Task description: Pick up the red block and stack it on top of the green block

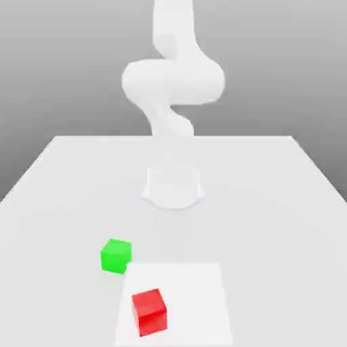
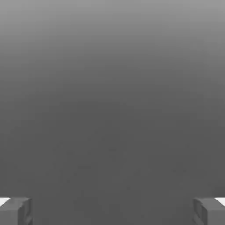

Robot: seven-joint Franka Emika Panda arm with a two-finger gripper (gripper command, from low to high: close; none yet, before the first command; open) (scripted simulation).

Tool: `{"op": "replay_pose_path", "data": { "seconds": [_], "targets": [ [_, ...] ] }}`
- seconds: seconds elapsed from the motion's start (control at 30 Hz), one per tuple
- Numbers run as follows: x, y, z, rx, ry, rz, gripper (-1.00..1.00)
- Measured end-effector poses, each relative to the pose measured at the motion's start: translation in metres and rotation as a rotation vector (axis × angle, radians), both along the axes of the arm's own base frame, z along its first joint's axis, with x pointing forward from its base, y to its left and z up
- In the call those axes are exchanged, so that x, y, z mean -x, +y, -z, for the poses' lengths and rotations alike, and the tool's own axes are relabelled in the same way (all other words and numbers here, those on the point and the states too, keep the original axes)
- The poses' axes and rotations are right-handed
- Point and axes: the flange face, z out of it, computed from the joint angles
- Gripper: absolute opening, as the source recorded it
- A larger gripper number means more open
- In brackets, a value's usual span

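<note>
A: Red block where?
B: On table, near front edge in ext. view, sitting on a paler square patch of the surface. Flat, slightly turned

A: Green block?
B: Also flat on table, a bit further back and toward ext. view's left of red. Just off the pale patch's corner. Near red but apart, not touching

A: Arm?
B: White arm rising from round base at mid-table, well behind both blocks. Bends up and out past top of ext. view

A: Claw?
B: Gripper seen from hand cam: two grey fingertips at opposite sides, wide apart. Nothing between them, just plain grey backdrop

A: Blocks gripped or stacked?
B: Neither. Both resting on table, side by side at diff. depths, red nearer the front
</note>
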Motion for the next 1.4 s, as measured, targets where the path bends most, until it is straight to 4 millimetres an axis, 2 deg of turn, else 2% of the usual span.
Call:
{"op": "replay_pose_path", "data": {
  "seconds": [0.1,0.2,0.4,0.57,0.77,0.93,0.97,1.2,1.37,1.4],
  "targets": [
    [-0.037,-0.005,0.055,-0.078,0.092,0.118,0.0],
    [-0.065,-0.011,0.111,-0.146,0.179,0.238,0.0],
    [-0.098,-0.023,0.229,-0.263,0.344,0.492,0.0],
    [-0.101,-0.033,0.329,-0.339,0.475,0.718,0.0],
    [-0.078,-0.04,0.444,-0.403,0.62,1.0,0.0],
    [-0.074,-0.04,0.511,-0.409,0.64,1.043,0.0],
    [-0.073,-0.04,0.52,-0.409,0.64,1.043,-1.0],
    [-0.073,-0.04,0.521,-0.41,0.639,1.043,-1.0],
    [-0.073,-0.041,0.469,-0.411,0.638,1.046,-1.0],
    [-0.067,-0.045,0.46,-0.426,0.634,1.082,-1.0]
  ]
}}
